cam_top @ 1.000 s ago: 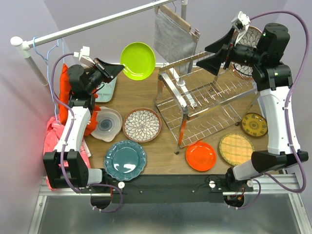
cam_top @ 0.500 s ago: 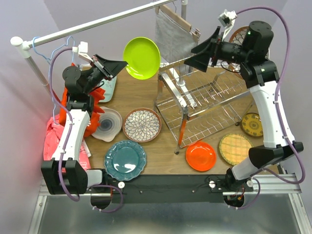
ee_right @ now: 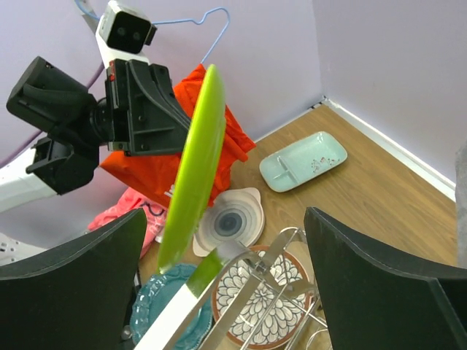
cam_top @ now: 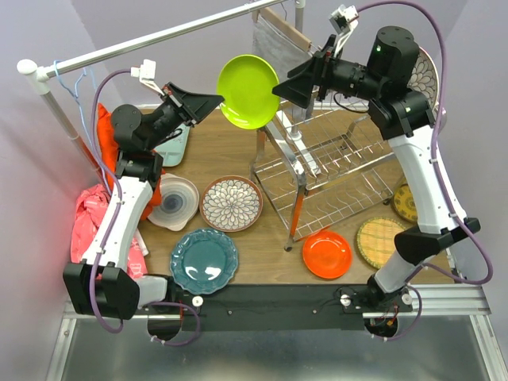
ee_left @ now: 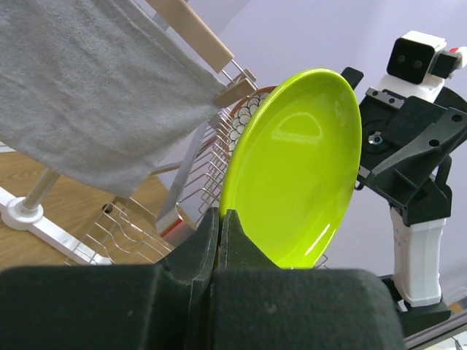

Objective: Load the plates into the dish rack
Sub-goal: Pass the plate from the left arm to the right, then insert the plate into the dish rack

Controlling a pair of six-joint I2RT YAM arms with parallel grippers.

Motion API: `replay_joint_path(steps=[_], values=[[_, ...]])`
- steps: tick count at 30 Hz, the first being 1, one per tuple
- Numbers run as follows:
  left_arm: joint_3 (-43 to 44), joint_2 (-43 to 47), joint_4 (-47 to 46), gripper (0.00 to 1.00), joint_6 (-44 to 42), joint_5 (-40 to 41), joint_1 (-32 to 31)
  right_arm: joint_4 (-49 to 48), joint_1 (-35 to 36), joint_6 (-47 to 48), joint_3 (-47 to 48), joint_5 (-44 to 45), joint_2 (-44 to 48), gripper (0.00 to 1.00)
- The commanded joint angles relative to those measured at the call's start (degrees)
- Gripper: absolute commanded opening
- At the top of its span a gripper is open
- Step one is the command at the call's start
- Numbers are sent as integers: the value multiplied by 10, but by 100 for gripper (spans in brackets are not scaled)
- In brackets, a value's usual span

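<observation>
Fingers (ee_left: 193,251) of the left gripper (cam_top: 220,98) are pressed together on the near rim of the lime green plate (cam_top: 249,91). The fingers (ee_right: 80,284) of the right gripper (cam_top: 276,89) stand wide apart, one on each side of the plate's opposite edge, and as far as I can see they do not touch it. Biggest of all is the dish rack (cam_top: 341,171), on the right half of the worktop (cam_top: 222,151), with one patterned plate already between its thin prongs at the back right. Next to it the teal plate (cam_top: 204,260), the floral plate (cam_top: 230,203) and the orange plate (cam_top: 326,254) lie flat on the wood, so their rims give little to pinch. The lime green plate hangs in the air on its edge, above the rack's back left corner, between the two grippers. I judge it to be stiff and rather light, because one small pinch carries it. Its surface is glossy and smooth, so it may slip or swing in such a grip. Whether it is ceramic or plastic I cannot tell, so it is safer to treat it as fragile. The best place to take it is the rim opposite the left fingers, deep enough that the pads cover the raised lip.
</observation>
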State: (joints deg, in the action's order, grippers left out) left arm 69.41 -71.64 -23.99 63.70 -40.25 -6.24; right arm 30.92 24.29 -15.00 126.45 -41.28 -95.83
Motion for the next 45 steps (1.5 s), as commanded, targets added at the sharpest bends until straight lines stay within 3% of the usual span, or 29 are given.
replay_joint_path(steps=[1, 5, 8, 14, 15, 18, 22, 26, 27, 30, 33, 39, 45], values=[[12, 16, -6, 0, -2, 32, -5, 22, 19, -4, 15, 47, -4, 96], [16, 17, -2, 0, -4, 37, -9, 27, 33, 1, 8, 79, -3, 94], [22, 19, 12, 0, -12, 50, -17, 27, 51, 2, 12, 123, -6, 84], [34, 37, 61, 0, -48, 99, -33, 33, 80, 7, 27, 203, -16, 50], [34, 40, 64, 0, -50, 110, -34, 34, 80, 6, 27, 218, -16, 36], [34, 50, 75, 0, -60, 126, -35, 34, 82, 12, 28, 240, -14, 17], [33, 55, 77, 0, -63, 125, -36, 34, 82, 17, 32, 249, -9, 1], [8, 64, 22, 3, -58, 101, -36, 26, 81, 27, 47, 240, -5, 1], [6, 67, 15, 17, -59, 90, -36, 23, 82, 35, 53, 238, -3, 1], [4, 74, 10, 37, -74, 78, -36, 13, 82, 49, 78, 226, 1, 1], [-4, 90, 11, 48, -97, 81, -33, 8, 82, 67, 89, 219, 12, 1], [-2, 123, 64, 58, -174, 100, -17, 8, 82, 141, 64, 238, 54, 1], [-2, 150, 138, 65, -242, 140, -15, 8, 81, 255, -12, 351, 132, 1]])
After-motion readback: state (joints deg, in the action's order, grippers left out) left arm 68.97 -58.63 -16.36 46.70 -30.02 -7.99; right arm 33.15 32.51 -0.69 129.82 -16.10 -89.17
